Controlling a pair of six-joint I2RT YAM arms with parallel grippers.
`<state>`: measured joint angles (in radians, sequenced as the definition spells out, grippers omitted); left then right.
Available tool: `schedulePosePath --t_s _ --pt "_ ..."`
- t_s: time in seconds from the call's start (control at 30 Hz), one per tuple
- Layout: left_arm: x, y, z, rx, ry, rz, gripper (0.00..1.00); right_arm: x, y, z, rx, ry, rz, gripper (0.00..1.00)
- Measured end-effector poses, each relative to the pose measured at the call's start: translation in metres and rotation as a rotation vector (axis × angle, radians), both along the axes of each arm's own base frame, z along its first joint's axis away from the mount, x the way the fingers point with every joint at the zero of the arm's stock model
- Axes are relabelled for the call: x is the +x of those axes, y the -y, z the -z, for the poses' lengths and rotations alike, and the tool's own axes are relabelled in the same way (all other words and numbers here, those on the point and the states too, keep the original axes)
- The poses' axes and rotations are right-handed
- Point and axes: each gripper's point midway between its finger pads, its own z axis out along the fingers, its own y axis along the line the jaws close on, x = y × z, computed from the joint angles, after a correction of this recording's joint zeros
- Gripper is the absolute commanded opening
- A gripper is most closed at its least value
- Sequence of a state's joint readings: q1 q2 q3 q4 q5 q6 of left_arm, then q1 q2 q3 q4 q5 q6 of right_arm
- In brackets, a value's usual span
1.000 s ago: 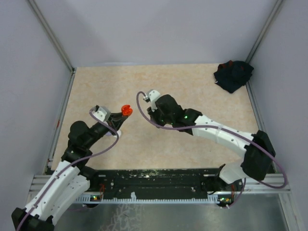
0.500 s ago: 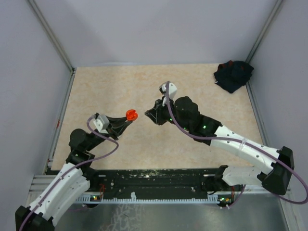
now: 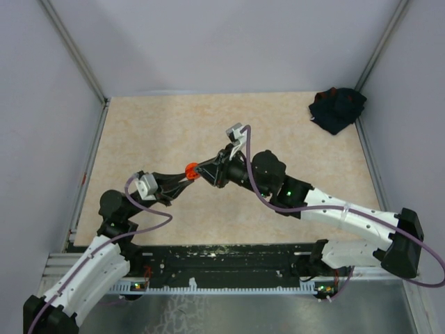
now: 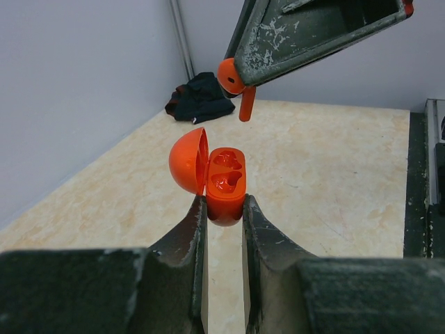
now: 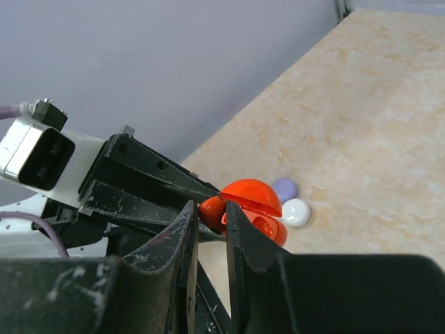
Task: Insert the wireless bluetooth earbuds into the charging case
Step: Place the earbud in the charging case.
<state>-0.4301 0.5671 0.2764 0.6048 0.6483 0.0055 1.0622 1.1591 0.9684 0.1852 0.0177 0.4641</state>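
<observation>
Above mid-table, just over its case: orange earbud [image 4: 240, 87], stem pointing down, pinched between the pressed-together tips of the right gripper [image 5: 211, 209], apart from the sockets. Directly beneath, charging case [image 4: 224, 184], lid swung open to the left, two sockets showing, base clamped tight in the left gripper [image 4: 224, 203]. On the table [image 3: 278, 132] below, white disc [image 5: 295, 212] and lavender disc [image 5: 284, 188] touching. At far right corner, dark cloth [image 3: 337, 108], crumpled

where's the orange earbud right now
The orange earbud hangs top centre in the left wrist view, pinched in the right tool, just above the open orange case held by the left tool.
</observation>
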Motion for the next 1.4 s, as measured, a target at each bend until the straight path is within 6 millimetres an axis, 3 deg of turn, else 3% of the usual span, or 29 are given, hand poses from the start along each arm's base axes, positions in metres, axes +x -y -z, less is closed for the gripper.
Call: schedulePosePath --t_s 0.23,0.67,0.97,1.4 --pt "-0.005 0.0 -0.005 -0.007 0.035 0.016 0.0 -0.001 -0.002 -0.008 0.044 -0.003 0.004 0.01" --pt "-0.006 0.0 -0.008 -0.02 0.047 0.019 0.0 -0.001 -0.012 0.014 0.016 -0.044 -0.002 0.01" --pt "-0.007 0.0 -0.01 -0.027 0.054 0.018 0.0 0.0 -0.013 0.016 0.012 -0.045 0.005 0.02" --pt "-0.007 -0.001 -0.008 -0.031 0.045 0.015 0.0 0.002 -0.015 0.024 -0.013 -0.043 0.02 0.26"
